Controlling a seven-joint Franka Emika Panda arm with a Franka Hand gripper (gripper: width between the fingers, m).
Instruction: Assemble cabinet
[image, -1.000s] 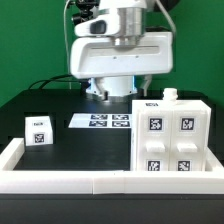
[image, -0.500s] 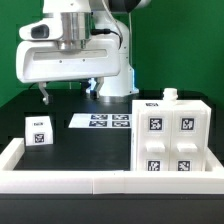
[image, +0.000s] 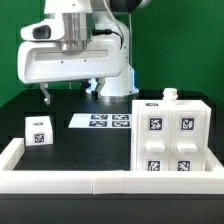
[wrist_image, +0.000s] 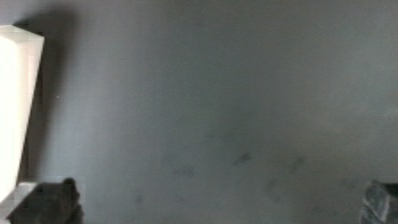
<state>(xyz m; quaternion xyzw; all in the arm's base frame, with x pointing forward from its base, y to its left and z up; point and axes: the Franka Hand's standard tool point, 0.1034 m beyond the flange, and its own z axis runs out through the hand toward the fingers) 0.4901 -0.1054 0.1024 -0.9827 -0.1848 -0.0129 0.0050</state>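
From the exterior view, my gripper (image: 70, 97) hangs above the black table (image: 75, 145), toward the exterior view's left. Its two dark fingertips (image: 45, 98) are spread wide with nothing between them. The cabinet (image: 170, 140) stands at the exterior view's right, well apart from my fingers and with its top at least about as high as them. As far as I can tell it sits right up against the white wall (image: 60, 181) that runs along the front. The move I judge to come next does not turn on that: the small tagged cube lies to the exterior view's left of my tool, and I would have to travel that way and down to reach it. Its tagged face looks toward the camera, and a small stub (image: 170, 94) sticks up on top. It seems about as tall as it is wide here and its depth is hidden, so I cannot name a long axis. A small tagged cube (image: 38, 130) sits much nearer to me, below my tool at the exterior view's left. My second fingertip is hard to pick out against the dark parts behind it

In the wrist view, my gripper (wrist_image: 214, 198) is spread across nearly the whole picture. Both fingertips are cut off at the edge, and only bare dark table shows between them, so I hold nothing. A white strip (wrist_image: 18, 110) runs along one edge; it is blurred, and I cannot tell whether it is wall, board or something else. The cabinet does not show in this view
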